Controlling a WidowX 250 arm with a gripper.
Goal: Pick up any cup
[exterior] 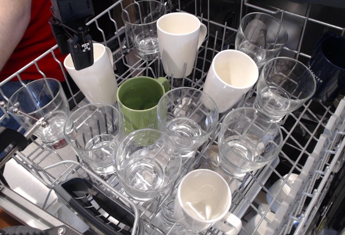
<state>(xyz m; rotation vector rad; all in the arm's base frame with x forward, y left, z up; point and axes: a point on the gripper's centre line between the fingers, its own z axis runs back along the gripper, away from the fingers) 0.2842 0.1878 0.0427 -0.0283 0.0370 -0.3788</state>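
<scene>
Several clear glass tumblers stand upright in a wire dishwasher rack (318, 154). One cup (40, 108) is at the far left, one (97, 135) beside it, one (148, 162) at the front, one (186, 116) in the middle. Others stand at the back (143, 27) and on the right (261, 35), (285, 87), (250, 138). My black gripper (74, 49) hangs at the upper left, just above the rim of a tilted white mug (94, 78). Its jaws look slightly apart and hold nothing. It touches no tumbler.
White ceramic mugs stand at the back (180, 41), right of centre (229, 78) and at the front (205, 200). A green mug (141, 103) sits in the middle-left. A dark blue mug (329, 62) is at the right edge. A person in red (21, 19) stands at the upper left.
</scene>
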